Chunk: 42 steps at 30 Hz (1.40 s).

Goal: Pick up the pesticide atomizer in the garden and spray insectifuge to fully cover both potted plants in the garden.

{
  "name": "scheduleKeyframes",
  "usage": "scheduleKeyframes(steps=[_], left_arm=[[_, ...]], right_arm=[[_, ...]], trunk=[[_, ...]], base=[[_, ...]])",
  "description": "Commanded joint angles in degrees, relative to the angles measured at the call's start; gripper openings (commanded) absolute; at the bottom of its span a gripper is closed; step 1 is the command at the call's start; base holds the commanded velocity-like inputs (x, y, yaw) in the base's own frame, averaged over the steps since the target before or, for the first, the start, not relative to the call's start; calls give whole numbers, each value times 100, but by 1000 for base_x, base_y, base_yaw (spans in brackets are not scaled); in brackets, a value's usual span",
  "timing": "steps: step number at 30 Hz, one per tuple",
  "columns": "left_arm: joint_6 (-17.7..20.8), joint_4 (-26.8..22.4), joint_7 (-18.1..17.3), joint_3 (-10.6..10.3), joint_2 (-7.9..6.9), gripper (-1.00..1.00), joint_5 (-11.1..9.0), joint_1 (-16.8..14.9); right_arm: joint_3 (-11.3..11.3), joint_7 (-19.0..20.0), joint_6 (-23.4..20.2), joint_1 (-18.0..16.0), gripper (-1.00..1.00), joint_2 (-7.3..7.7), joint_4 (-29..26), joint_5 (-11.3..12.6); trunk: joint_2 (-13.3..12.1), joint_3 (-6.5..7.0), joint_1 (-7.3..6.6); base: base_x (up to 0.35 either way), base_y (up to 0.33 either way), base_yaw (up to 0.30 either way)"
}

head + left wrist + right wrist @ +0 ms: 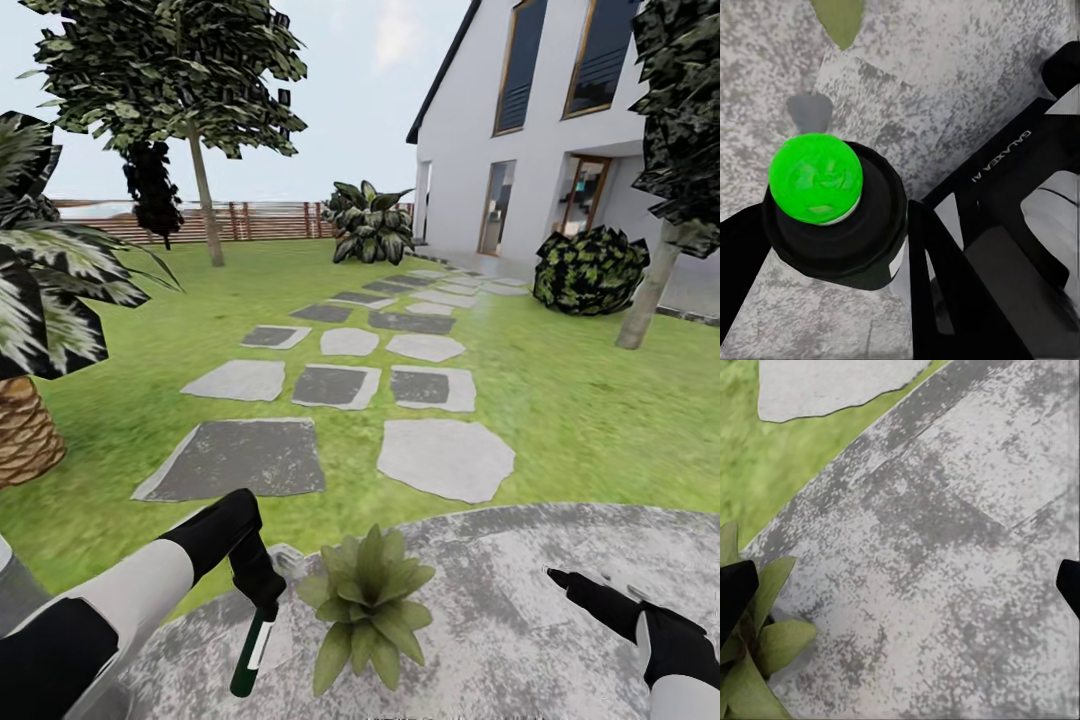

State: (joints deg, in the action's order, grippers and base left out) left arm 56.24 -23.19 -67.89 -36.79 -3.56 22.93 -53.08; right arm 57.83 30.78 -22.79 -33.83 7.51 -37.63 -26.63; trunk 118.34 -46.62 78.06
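My left gripper (262,598) is shut on the pesticide atomizer (250,652), a dark green bottle with a white label that hangs tilted just above the paved patio (520,610). In the left wrist view the atomizer (832,217) shows end-on with a bright green round end, and the black fingers (945,292) clamp its sides. One potted plant (368,598), a low rosette of pointed green leaves, stands right beside the bottle. My right gripper (578,585) hovers open over the patio on the plant's other side. In the right wrist view the plant's leaves (765,652) lie by one fingertip (735,592).
A palm trunk (25,432) stands close on the left. Grey stepping stones (245,457) lead across the lawn toward the white house (540,150). A dark bush (590,270) and a tree trunk (645,295) stand at the right, with a wooden fence (250,220) far back.
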Motion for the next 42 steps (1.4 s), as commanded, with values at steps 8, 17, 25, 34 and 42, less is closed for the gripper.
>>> scheduleKeyframes(steps=[8, 17, 25, 34, 42], left_arm=[[37, 105, -58, -56, 13, -100, 55, -1], [37, 244, -58, -64, 13, -100, 54, -1], [45, 245, -65, -67, 22, -100, 54, -1], [45, 245, -62, -64, 22, -100, 54, -1], [45, 240, -65, -47, 60, -100, 55, -1]], right_arm=[[35, 77, -15, -10, 100, -4, -8, -59], [44, 82, -15, -10, 100, -4, 1, -59], [44, 78, -24, -10, 100, -4, -1, -59], [44, 77, -24, -10, 100, -4, 1, -58], [44, 77, -24, -10, 100, -4, 0, -61]], trunk=[[3, -22, -1], [3, -68, -1], [3, -85, -1], [3, -147, -1], [3, -173, -1]], base=[[45, 36, -76], [68, 59, 0], [0, 0, 0], [1, 0, 0], [224, 0, 0]])
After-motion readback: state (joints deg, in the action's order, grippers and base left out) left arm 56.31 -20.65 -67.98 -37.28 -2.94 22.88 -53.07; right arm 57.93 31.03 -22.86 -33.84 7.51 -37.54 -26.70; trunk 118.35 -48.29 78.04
